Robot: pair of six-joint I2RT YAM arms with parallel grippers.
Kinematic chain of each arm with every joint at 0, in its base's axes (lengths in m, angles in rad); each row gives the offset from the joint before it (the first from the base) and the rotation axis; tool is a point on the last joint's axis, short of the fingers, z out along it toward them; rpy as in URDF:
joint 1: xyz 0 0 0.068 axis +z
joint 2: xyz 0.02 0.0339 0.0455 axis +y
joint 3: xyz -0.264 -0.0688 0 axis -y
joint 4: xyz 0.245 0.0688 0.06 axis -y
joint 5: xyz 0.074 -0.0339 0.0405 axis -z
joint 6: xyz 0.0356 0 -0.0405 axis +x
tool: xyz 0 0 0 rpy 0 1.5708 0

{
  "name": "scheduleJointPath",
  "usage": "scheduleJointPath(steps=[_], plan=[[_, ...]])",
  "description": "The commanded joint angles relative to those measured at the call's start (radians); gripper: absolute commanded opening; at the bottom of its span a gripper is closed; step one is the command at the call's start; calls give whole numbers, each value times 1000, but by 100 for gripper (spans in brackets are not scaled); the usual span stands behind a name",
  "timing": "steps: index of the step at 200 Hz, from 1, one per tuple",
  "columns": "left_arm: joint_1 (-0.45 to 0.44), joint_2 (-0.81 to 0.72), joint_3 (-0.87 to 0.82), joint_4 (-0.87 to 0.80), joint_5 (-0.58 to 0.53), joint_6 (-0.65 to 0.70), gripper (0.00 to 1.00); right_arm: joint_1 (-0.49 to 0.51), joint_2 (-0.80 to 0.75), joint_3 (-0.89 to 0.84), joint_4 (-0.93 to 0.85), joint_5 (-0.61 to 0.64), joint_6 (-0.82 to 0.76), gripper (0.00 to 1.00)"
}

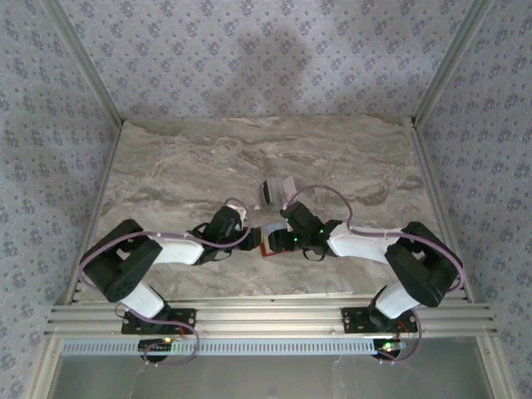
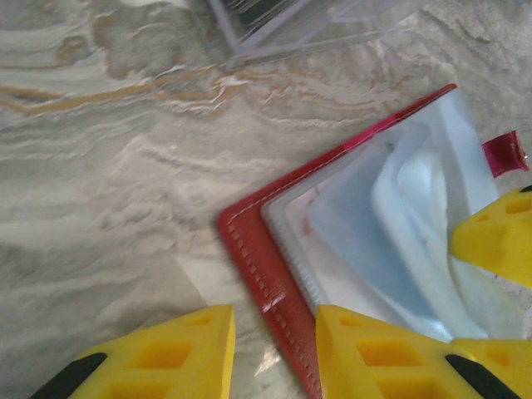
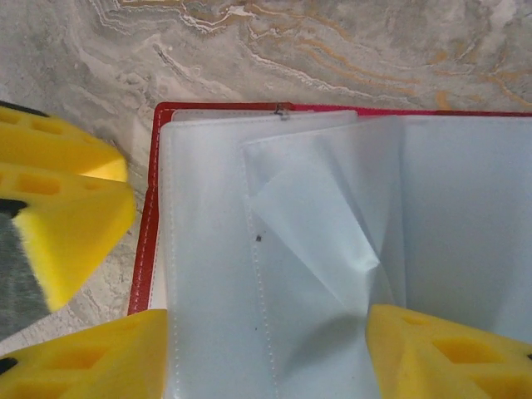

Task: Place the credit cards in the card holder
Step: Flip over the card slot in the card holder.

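The card holder lies open on the marble table, with a red cover and pale clear pockets facing up. My left gripper stands open astride the red cover's stitched edge, one finger over the wallet and the other over bare table. My right gripper is open wide just above the clear pockets, one of which is creased and lifted. The credit cards stand in a clear box just beyond the wallet. Whether a card sits inside a pocket I cannot tell.
Both grippers meet nose to nose over the wallet at the table's middle front. The left gripper's yellow fingers show beside the wallet's left edge. Patterned walls and metal posts ring the marble top.
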Motion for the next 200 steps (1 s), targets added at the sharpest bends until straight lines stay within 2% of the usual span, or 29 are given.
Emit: scheduleJointPath(steps=[1, 37, 76, 123, 200], plan=[[7, -73, -20, -107, -23, -16, 32, 1, -10, -13, -71, 41, -8, 69], [8, -155, -10, -154, -36, -13, 34, 3, -10, -19, -51, 30, -13, 75], [8, -118, 42, -132, 18, -16, 33, 5, -10, -24, -39, 24, -16, 80], [8, -37, 102, -78, 79, -36, 19, 6, -8, -36, -18, 11, -22, 82], [8, 56, 171, -41, 138, -55, 14, 7, -4, -38, -3, 6, -27, 83]])
